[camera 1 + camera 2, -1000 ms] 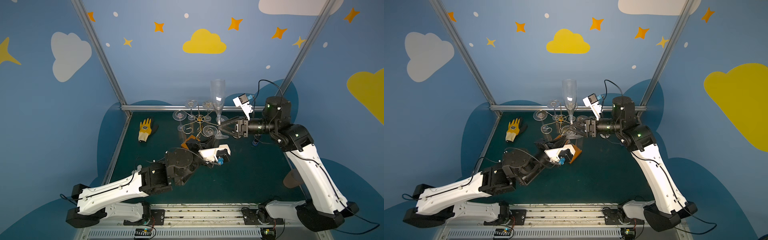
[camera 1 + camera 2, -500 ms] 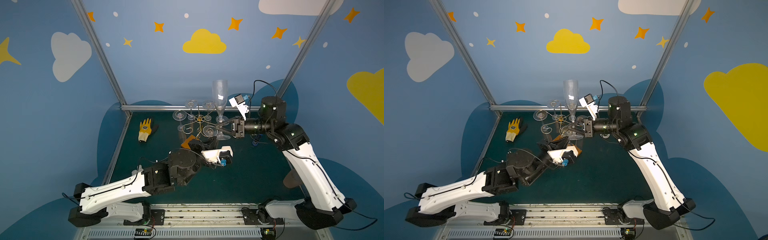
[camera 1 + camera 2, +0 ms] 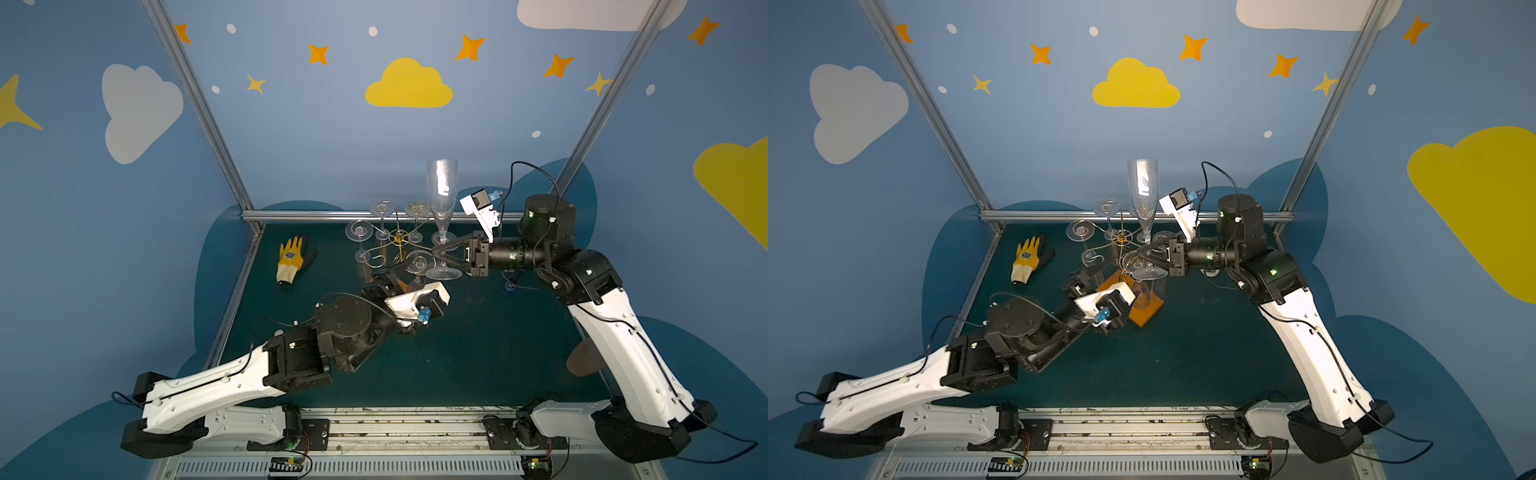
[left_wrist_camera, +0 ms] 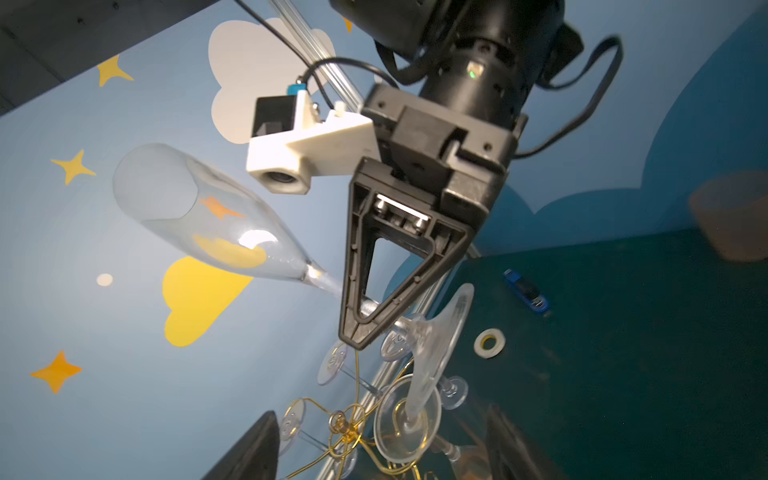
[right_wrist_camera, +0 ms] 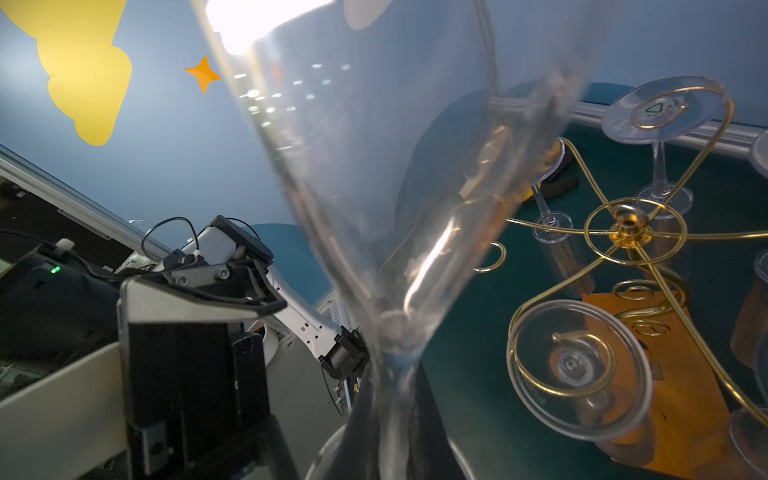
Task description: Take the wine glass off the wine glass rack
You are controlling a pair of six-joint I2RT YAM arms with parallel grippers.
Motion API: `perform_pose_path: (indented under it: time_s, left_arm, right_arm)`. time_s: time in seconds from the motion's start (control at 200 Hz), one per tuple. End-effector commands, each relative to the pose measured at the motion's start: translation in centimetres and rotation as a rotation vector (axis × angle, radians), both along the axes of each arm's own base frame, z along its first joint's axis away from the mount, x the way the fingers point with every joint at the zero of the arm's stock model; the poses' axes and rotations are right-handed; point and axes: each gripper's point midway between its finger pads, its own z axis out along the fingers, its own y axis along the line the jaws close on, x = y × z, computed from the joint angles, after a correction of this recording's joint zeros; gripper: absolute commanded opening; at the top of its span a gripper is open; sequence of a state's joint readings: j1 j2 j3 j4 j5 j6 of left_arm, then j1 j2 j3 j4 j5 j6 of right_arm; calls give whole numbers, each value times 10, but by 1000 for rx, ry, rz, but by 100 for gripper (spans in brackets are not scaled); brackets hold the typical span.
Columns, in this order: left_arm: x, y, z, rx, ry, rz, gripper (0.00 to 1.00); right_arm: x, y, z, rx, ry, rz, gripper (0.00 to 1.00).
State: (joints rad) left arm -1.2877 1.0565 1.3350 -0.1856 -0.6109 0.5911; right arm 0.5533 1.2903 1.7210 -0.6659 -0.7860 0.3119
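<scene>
1. Yellow glove (image 3: pixel 291 259): flat on the green mat (image 3: pixel 478 353), left of centre in both top views, well apart from the rest.
2. Left gripper (image 3: pixel 1079 279): low, just left of centre, near the rack's orange base (image 3: pixel 1148 311). In its wrist view the two dark fingers (image 4: pixel 253 449) stand wide apart with nothing gripped.
3. Wine glass rack (image 3: pixel 399 237): centre of frame and upright, with its base on the mat. Several hanging glasses (image 3: pixel 358 230) sit foot-up in the gold curls.
4. Wine glass (image 3: pixel 441 195): tall clear flute, upright, just right of the rack's hub. Its bowl is well above the curls. Its foot is low beside the nearest curl, and I cannot tell whether they touch.
5. Right gripper (image 3: pixel 437 252): reaches in level from right of centre. Claw pinched narrow on the flute's stem, between bowl and foot.
6. Small blue item (image 3: pixel 510 284): on the mat under the right wrist. White tape roll (image 4: pixel 490 343): near the blue item in the left wrist view.
</scene>
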Motion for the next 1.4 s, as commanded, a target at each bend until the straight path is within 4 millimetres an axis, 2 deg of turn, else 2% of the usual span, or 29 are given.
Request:
perform_pose_path:
  time_s: [0.0, 0.165, 0.24, 0.315, 0.41, 0.586, 0.711, 0.876, 1.146, 1.392]
  left_arm:
    - [-22, 17, 31, -268, 197, -165, 80]
    - [-30, 34, 49, -473, 376, -305, 86]
    - [-26, 35, 46, -496, 447, -329, 86]
    - [-13, 35, 35, -507, 542, -323, 86]
    - [-8, 26, 28, -534, 669, -403, 86]
    - [-4, 10, 33, -621, 771, -573, 86]
    - [-6, 0, 39, -639, 785, -662, 87]
    - [-3, -12, 30, -616, 844, -683, 85]
    - [3, -14, 18, -639, 871, -674, 66]
    - [6, -13, 17, -651, 859, -651, 46]
  right_arm:
    - [-2, -7, 1, -12, -98, -31, 0]
    - [-12, -9, -7, 18, -176, -20, 0]
    - [-24, -7, -13, 53, -205, 4, 0]
    - [-36, -4, -23, 64, -223, 31, 0]
    - [-51, 0, -36, 49, -238, 57, 0]
    - [-75, 10, -55, 24, -289, 104, 0]
    - [-81, 17, -68, 15, -288, 117, 0]
    - [-85, 28, -80, 3, -274, 139, 0]
    - [-85, 33, -86, 0, -279, 131, 0]
    - [-89, 34, -89, 2, -271, 144, 0]
